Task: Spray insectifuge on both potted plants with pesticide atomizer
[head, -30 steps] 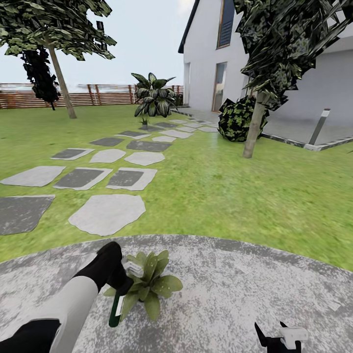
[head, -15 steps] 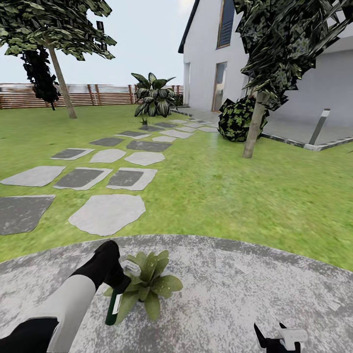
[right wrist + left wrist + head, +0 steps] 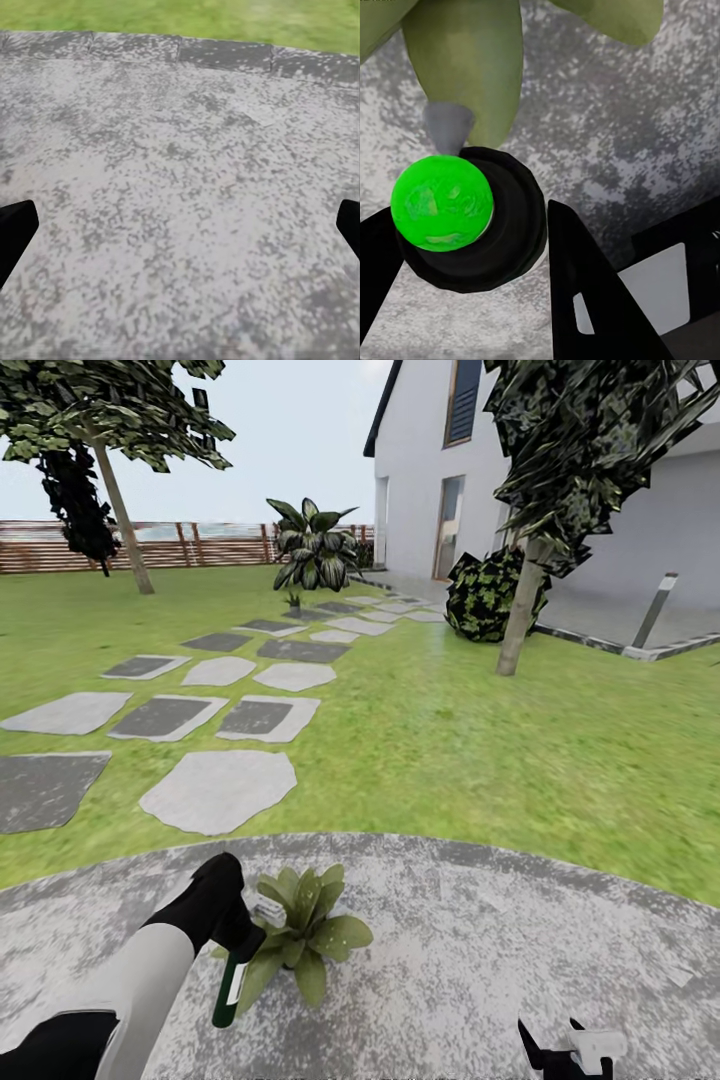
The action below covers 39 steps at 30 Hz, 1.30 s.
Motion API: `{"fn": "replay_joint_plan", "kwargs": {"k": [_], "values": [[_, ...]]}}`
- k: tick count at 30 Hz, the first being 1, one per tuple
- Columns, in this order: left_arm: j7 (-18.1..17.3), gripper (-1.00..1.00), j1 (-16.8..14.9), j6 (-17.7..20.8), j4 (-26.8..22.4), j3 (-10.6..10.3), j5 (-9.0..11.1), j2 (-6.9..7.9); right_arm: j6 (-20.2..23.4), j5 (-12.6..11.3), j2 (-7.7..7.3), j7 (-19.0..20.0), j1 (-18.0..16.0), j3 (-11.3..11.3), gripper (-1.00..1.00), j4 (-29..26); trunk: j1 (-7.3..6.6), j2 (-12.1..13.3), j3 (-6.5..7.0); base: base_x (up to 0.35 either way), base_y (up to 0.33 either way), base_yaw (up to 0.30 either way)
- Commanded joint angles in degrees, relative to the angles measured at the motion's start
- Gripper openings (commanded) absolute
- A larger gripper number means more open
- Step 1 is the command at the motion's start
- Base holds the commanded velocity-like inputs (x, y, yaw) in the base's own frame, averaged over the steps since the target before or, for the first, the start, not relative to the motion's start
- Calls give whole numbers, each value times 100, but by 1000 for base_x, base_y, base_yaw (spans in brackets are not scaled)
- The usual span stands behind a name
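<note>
Pickup looks done: the left tool (image 3: 238,938) clamps the pesticide atomizer (image 3: 229,992), held just beside a potted plant (image 3: 305,932) on the patio (image 3: 480,960). Spraying both plants remains, I judge. Near that plant, the right tool (image 3: 558,1045) spreads wide, empty.

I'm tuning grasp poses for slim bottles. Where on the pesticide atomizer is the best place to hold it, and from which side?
Hold the pesticide atomizer high on its slim dark body, as the left hand does now. Coming from the side away from the potted plant keeps the fingers clear of the leaves. The narrow round body fits between the two fingers, and the lower end hangs free.
</note>
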Motion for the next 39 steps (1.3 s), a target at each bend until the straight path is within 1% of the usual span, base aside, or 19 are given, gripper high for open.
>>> {"fn": "replay_joint_plan", "kwargs": {"k": [1,9,13,16,22,29,31,39], "values": [[-54,-100,-3,23,-8,8,-63,-12,-20,27,2,45,-7,-49,100,1,-1,-2,-15,0,0,0],[-50,-100,0,23,-2,6,-64,-17,-20,27,2,45,-7,-49,100,1,-1,-2,-38,-192,-107,0],[-37,-100,113,9,8,9,-47,0,-20,27,2,45,-7,-49,100,1,-1,-2,-38,-58,-28,0],[-35,-100,220,0,8,12,-47,9,-20,27,2,45,-7,-49,100,1,-1,-2,-38,-9,-4,0],[-34,-100,258,1,10,9,-38,-12,-20,30,2,45,-7,-49,100,8,-1,-2,-38,-1,0,16],[-34,-100,354,-9,33,15,-38,-55,-20,28,2,45,-7,-49,100,6,-1,-2,-38,1,0,207],[-34,-100,375,-11,126,17,-45,-61,-20,32,2,45,-7,-49,100,9,-1,-2,-38,64,-24,54],[-34,-100,383,-12,202,35,-64,-68,-20,32,2,45,-7,-49,100,10,-1,-2,-38,132,-193,7]]}}
